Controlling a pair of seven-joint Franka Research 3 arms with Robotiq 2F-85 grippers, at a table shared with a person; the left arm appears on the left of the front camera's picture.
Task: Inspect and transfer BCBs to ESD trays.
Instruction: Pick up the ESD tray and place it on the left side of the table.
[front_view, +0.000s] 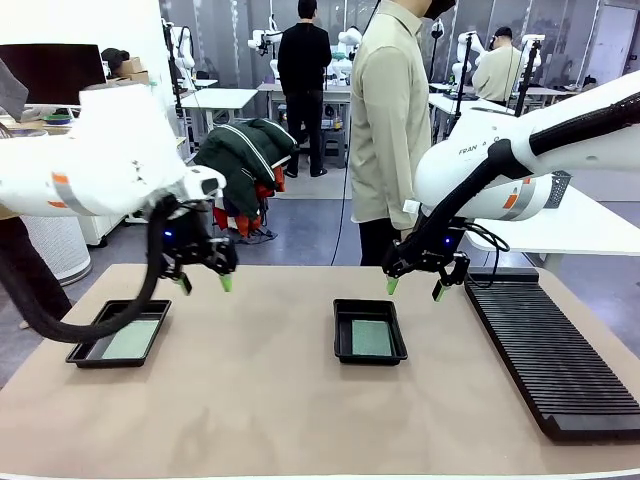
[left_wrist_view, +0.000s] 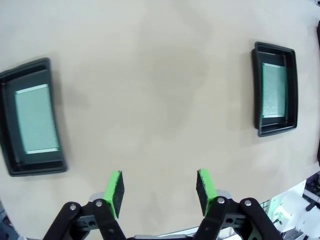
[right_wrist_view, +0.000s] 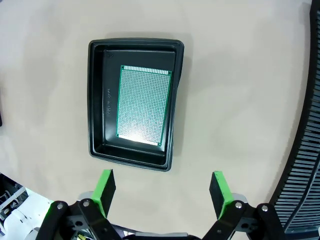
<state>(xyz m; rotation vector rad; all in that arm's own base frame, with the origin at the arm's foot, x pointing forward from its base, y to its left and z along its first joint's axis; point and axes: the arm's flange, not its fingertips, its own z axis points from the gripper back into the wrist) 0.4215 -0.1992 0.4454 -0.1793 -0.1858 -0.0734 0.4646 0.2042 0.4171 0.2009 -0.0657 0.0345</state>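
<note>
Right wrist view: open, empty right claw (right_wrist_view: 162, 192) hovers just short of trayed BCB (right_wrist_view: 143, 105).

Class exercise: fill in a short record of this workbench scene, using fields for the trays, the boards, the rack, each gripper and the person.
Trays: two black ESD trays on the table, left tray, middle tray
Boards: one green BCB lying flat in each, left board, middle board
Rack: long black slotted rack at the table's right edge
Left gripper: open, empty, above the table
Right gripper: open, empty, above the table
Person: standing at the far side
</note>
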